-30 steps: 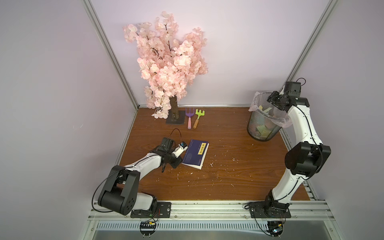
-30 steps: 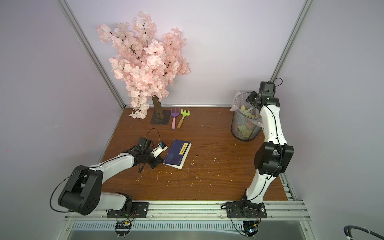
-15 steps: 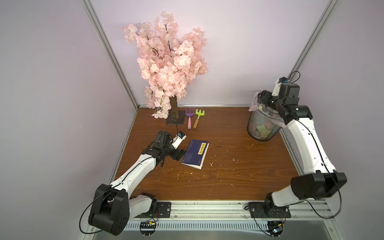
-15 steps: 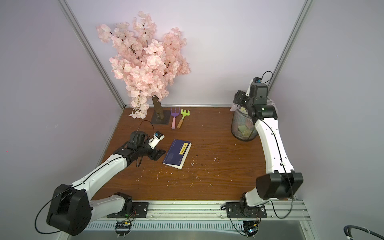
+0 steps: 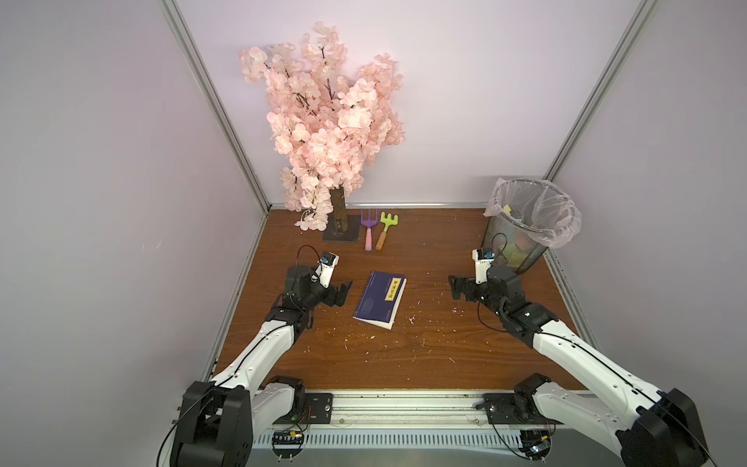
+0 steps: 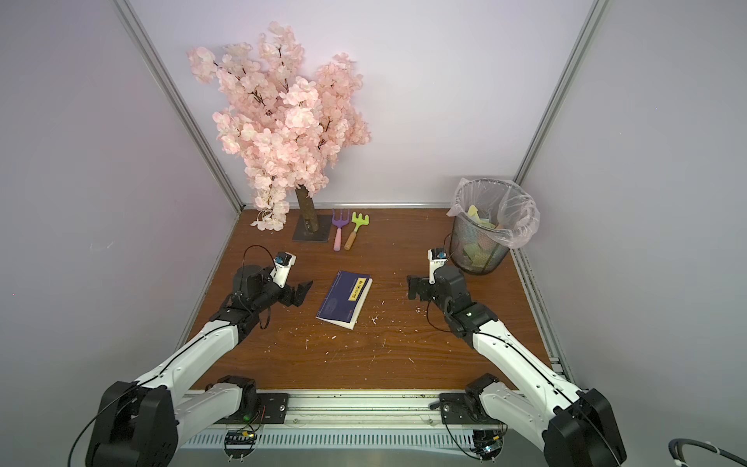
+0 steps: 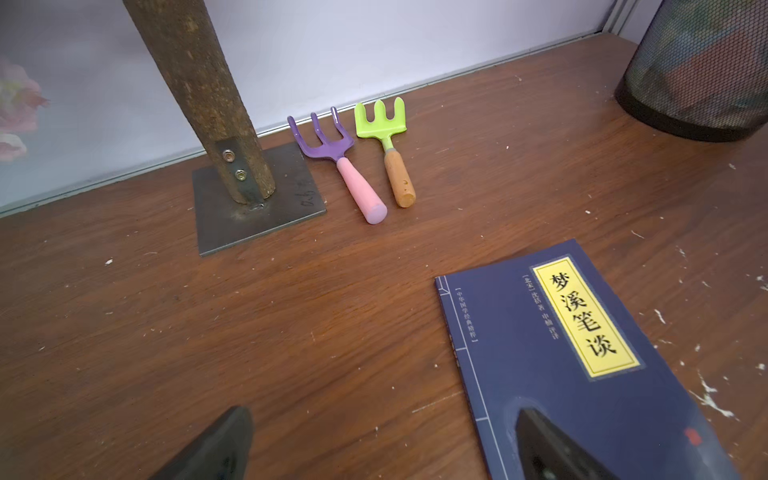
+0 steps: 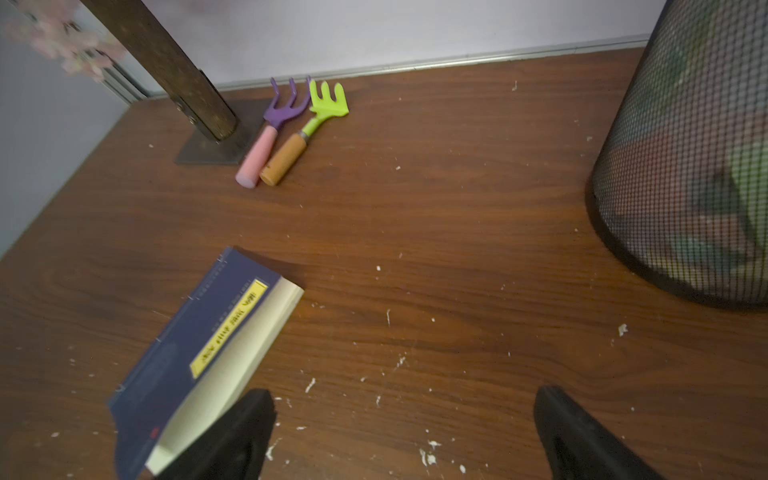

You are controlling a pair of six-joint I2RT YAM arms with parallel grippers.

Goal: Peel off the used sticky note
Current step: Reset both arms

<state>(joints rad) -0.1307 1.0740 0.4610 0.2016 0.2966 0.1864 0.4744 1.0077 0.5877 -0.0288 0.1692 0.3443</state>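
Two top views agree: brown wood-grain table (image 5: 424, 347), lilac walls, white flecks scattered around blue book (image 5: 380, 299). Off book's spine side, left gripper (image 5: 341, 294); well off its page-edge side, right gripper (image 5: 454, 288); both spread, empty. Mesh bin (image 6: 477, 250), beyond right gripper from book, holds yellow and green slips (image 6: 472, 211), probably sticky notes.

Left wrist: yellow label (image 7: 584, 318) on cover reads 梦溪笔谈; fingers (image 7: 220, 444) wide apart.

Right wrist: book's cream page edge (image 8: 232, 353) shows; title blurred.
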